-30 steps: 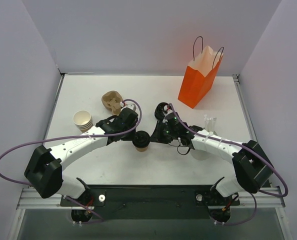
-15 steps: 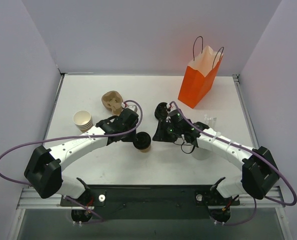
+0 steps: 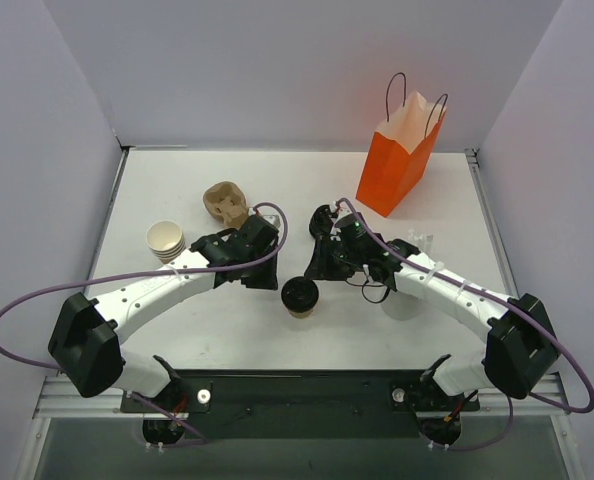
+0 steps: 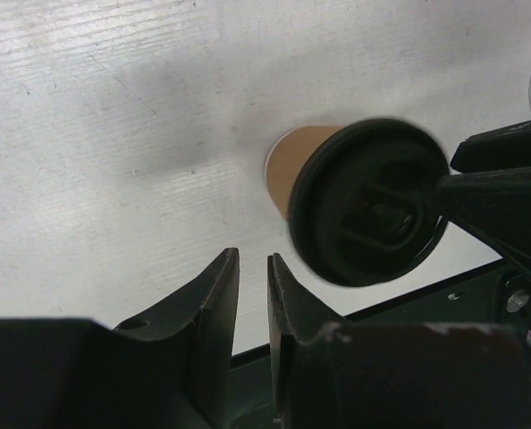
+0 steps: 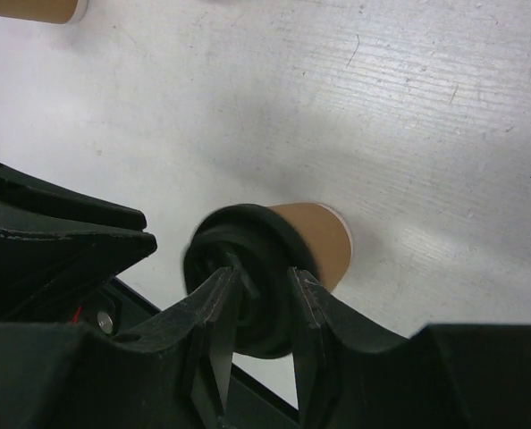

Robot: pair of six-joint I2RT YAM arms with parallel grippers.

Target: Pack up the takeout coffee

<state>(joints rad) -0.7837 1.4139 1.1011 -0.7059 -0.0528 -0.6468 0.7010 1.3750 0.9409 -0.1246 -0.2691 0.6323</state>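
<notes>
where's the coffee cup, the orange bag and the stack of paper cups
coffee cup [image 3: 300, 296], top view, on its black lid
orange bag [image 3: 392, 172], top view, on its orange front face
stack of paper cups [image 3: 165, 238], top view, on the top cup's opening

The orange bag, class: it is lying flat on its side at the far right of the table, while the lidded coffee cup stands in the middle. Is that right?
Not quite. The orange bag stands upright, handles up, as the top external view shows. The lidded coffee cup does stand in the middle of the table.
</notes>
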